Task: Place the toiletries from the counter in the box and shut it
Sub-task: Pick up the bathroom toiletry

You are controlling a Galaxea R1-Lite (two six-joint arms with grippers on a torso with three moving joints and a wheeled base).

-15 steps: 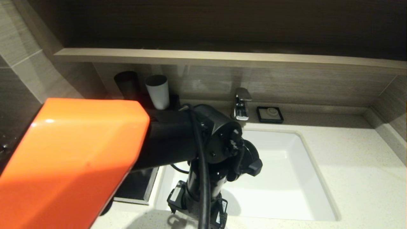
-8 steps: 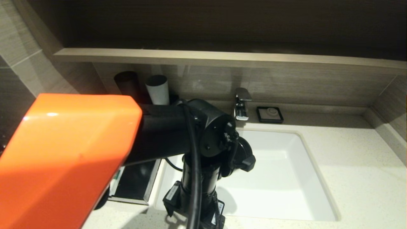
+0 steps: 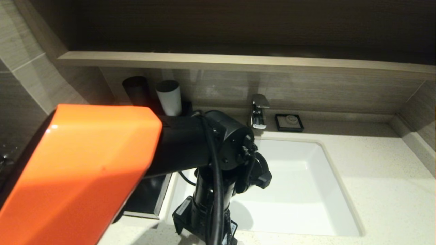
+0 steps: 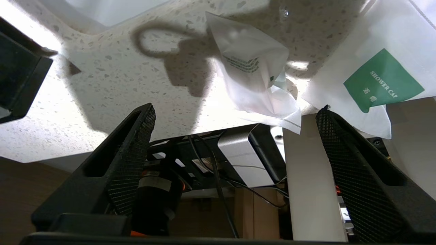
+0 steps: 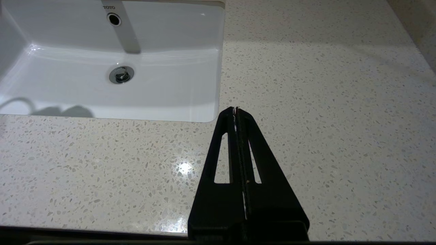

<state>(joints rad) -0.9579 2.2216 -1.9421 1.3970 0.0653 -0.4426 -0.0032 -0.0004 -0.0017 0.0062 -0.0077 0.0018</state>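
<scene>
Reaching down over the counter's [image 4: 112,78] front edge, left gripper [image 4: 235,136] jaws wide apart (nothing between them), crumpled packet [image 4: 252,68] just beyond, right gripper [image 5: 235,110] parked, jaws together.

Green label on the flat white packet [image 4: 381,80], out at two o'clock in the left wrist view, reads "SHOWER CAP" in white capitals (smaller characters beneath it, too small to read). The crumpled white packet [image 4: 250,64] up at twelve o'clock carries rows of dark print, none of it legible. Over in the right wrist view, "TOTO" sits on the sink basin [image 5: 190,88] wall at eleven o'clock.
</scene>
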